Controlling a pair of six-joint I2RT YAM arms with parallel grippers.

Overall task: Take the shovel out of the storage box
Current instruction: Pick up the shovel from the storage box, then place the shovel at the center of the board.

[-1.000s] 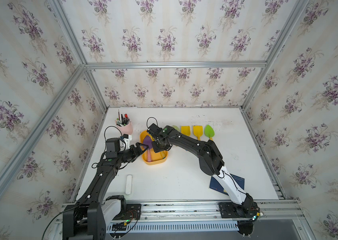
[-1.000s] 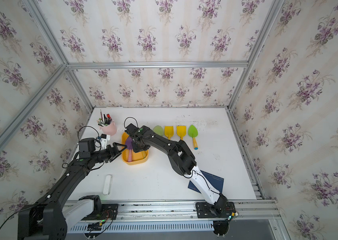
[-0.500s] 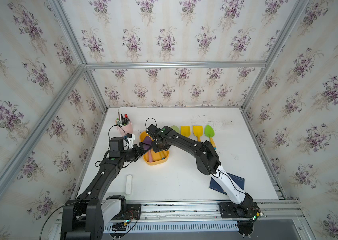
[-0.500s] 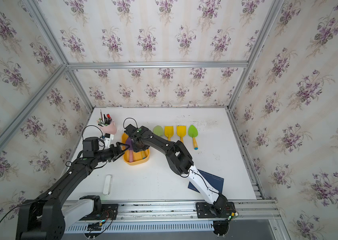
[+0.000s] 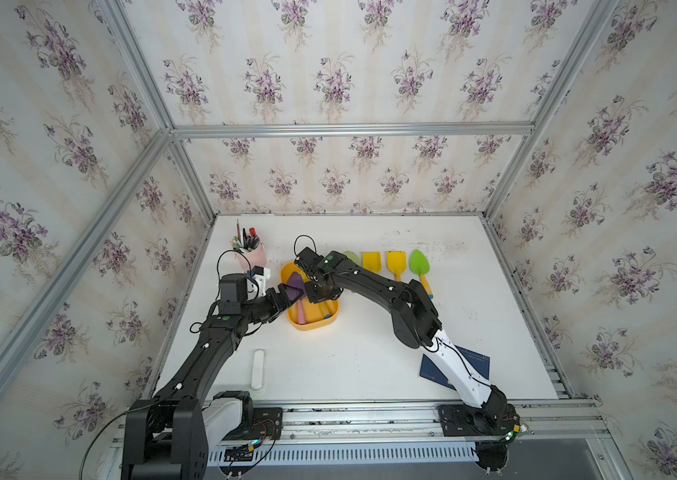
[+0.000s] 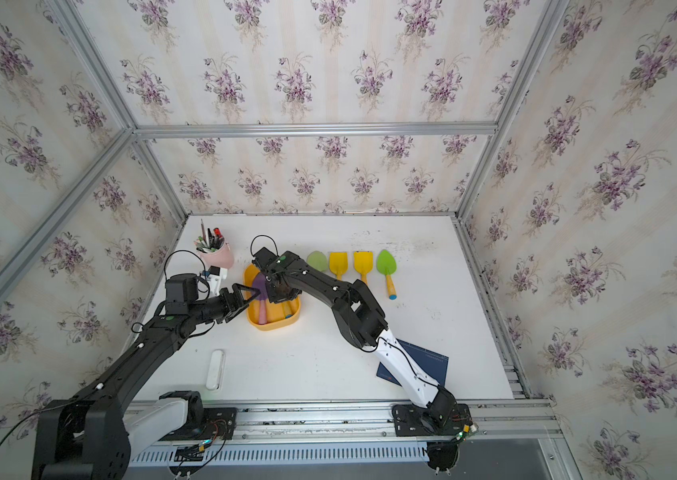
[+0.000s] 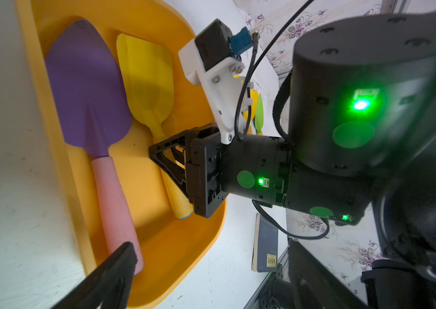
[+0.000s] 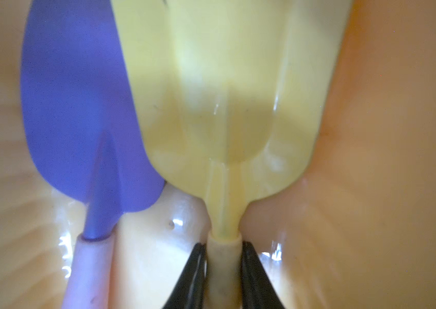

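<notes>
Showing the right gripper (image 8: pixel 223 248) closed on the handle of the yellow shovel (image 7: pixel 147 80), just below the blade. The shovel lies flat in the storage box (image 5: pixel 315 326), beside the purple shovel (image 7: pixel 88 88) with its pink handle. The left gripper (image 6: pixel 245 296) hovers at the box's left rim, jaws spread wide and empty.

Hidden or unclear: in both top views the right wrist covers the grip and the yellow blade, so only the handle's end shows. The left wrist view catches both left fingers only in part, at the bottom frame edge. The right wrist view is soft and cuts off both handles. The right arm hides the handle of the pale green shovel (image 5: pixel 351 257) and part of the dark blue booklet (image 5: pixel 430 370).

Count: six shovels, two in the box and four in a row on the table (image 5: pixel 370 365) to its right. The four are the pale green one, a square yellow shovel (image 5: pixel 371 262), its yellow twin (image 5: pixel 396 262) and a bright green shovel (image 5: pixel 419 262). There is also one pink pen cup (image 5: pixel 253 255) and one white bar (image 5: pixel 258 369).
</notes>
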